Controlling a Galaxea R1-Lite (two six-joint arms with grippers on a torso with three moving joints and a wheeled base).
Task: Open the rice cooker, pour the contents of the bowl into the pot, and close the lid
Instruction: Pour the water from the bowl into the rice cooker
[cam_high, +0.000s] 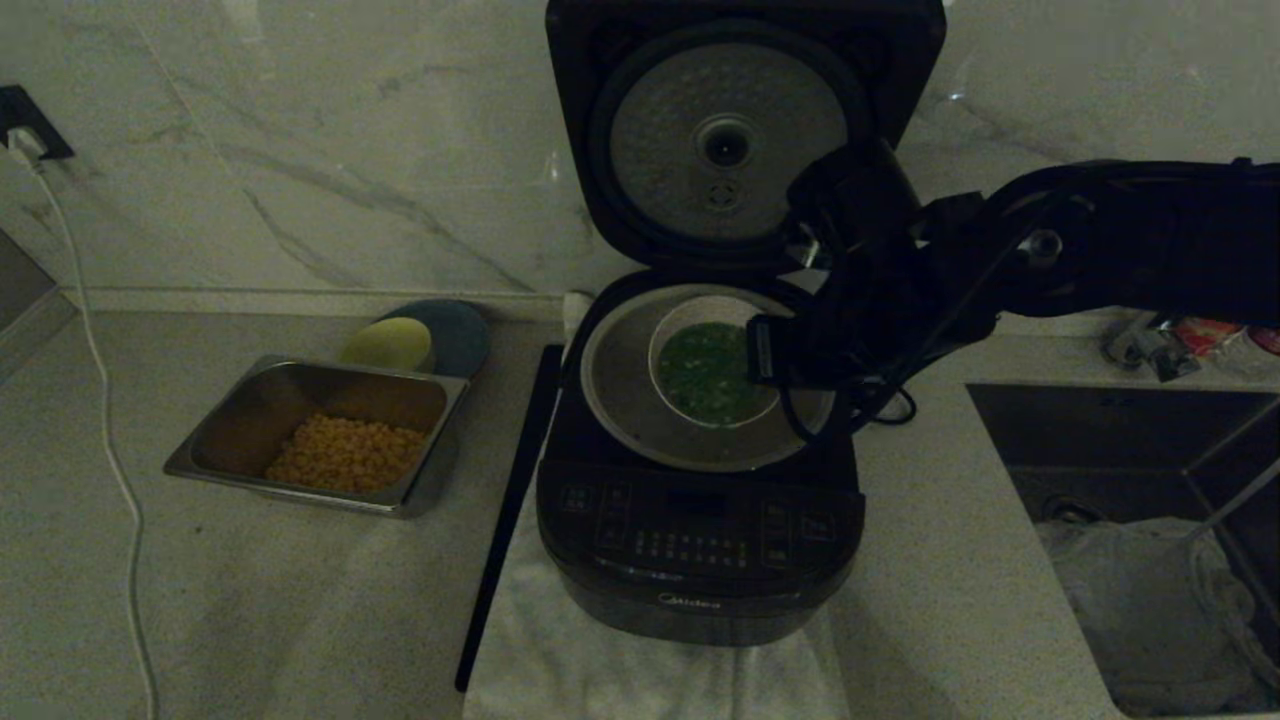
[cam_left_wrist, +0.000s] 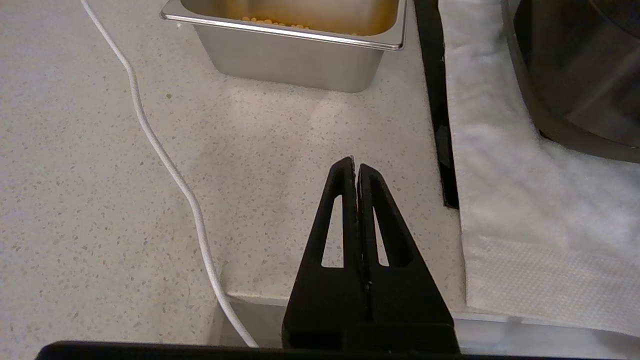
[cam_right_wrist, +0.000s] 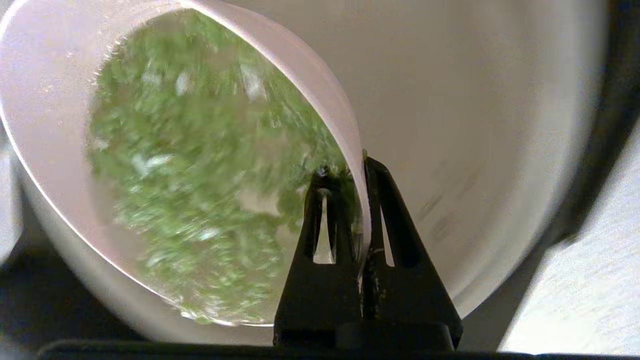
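Bowl (cam_high: 712, 372), small, pale and rigid, hangs above the open pot (cam_high: 620, 400), tilted toward the cooker's front, chopped greens (cam_high: 705, 370) inside. Right gripper (cam_right_wrist: 361, 165) pinches its rim at three o'clock, one finger inside, one outside. I judge it light but smooth and liable to swivel; a rim grip suits tipping. Beyond, at twelve o'clock, the lid (cam_high: 730, 140) stands upright. Left gripper (cam_left_wrist: 356, 167), clenched and empty, idles over the counter (cam_left_wrist: 100, 210).

Closed left pincer (cam_left_wrist: 355, 167) above speckled counter (cam_left_wrist: 100, 200), near steel tray (cam_left_wrist: 290, 55)
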